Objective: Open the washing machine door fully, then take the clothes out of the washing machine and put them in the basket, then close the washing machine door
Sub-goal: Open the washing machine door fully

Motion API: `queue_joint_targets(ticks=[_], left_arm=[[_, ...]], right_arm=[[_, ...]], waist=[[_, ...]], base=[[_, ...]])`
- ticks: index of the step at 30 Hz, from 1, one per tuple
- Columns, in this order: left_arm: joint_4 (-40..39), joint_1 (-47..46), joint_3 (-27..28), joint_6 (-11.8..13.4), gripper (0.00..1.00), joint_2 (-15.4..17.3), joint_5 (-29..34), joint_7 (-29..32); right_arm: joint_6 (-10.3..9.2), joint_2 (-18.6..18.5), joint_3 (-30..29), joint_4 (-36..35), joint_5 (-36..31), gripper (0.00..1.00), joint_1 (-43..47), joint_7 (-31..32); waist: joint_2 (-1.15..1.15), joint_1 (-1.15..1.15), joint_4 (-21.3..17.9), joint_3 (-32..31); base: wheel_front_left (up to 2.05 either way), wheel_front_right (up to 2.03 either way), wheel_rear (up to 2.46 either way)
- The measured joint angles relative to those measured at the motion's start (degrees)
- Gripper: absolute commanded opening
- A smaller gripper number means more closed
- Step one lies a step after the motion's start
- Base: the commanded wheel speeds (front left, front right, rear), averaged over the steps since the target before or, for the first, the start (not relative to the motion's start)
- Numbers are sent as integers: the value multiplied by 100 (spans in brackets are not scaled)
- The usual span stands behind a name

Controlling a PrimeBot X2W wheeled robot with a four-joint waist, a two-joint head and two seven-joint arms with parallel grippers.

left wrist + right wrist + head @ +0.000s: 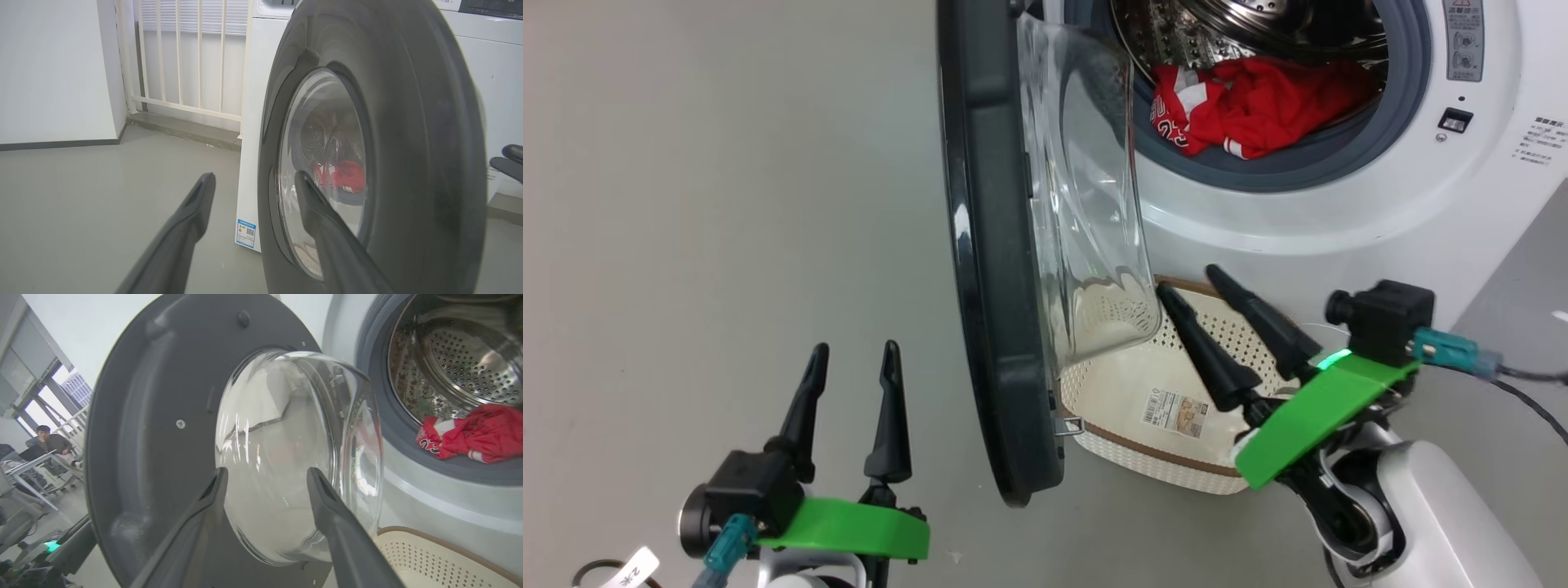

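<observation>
The washing machine door (988, 269) stands swung out, edge-on to me, its glass bowl (1086, 204) bulging toward the machine. Red clothes (1250, 102) lie at the drum's mouth in the white washing machine (1339, 220). The cream basket (1143, 441) sits on the floor under the opening. My right gripper (1188, 278) hovers over the basket, open and empty, fingers pointing at the glass bowl (286, 457). My left gripper (854, 351) is open and empty on the door's outer side (408, 143), apart from it. The clothes (345, 177) show through the glass.
Grey floor (727, 204) spreads wide to the left of the door. A white railing (184, 61) and wall stand beyond the machine's side. In the right wrist view, a person (47, 441) sits at a desk far off.
</observation>
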Motion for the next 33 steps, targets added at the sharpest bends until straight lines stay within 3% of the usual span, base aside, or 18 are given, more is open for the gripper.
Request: queue_joint_targets(ticks=[13,22,33], left_arm=[[-154,123,127,24,100,-15,35,-1],[-175,231,187,20,100,-29,118,-16],[-178,236,296,-3,100,-43,176,-18]], right_arm=[[4,194,-1054,-100,-2037,100,760,-1173],[4,210,-1246,-108,-2550,100,1313,-1713],[5,220,-1258,-171,-2964,100,1517,-1915]], waist=[[0,0,-45,-33],[0,0,-86,-49],[0,0,-194,-25]], base=[[0,0,0],[0,0,0],[0,0,0]])
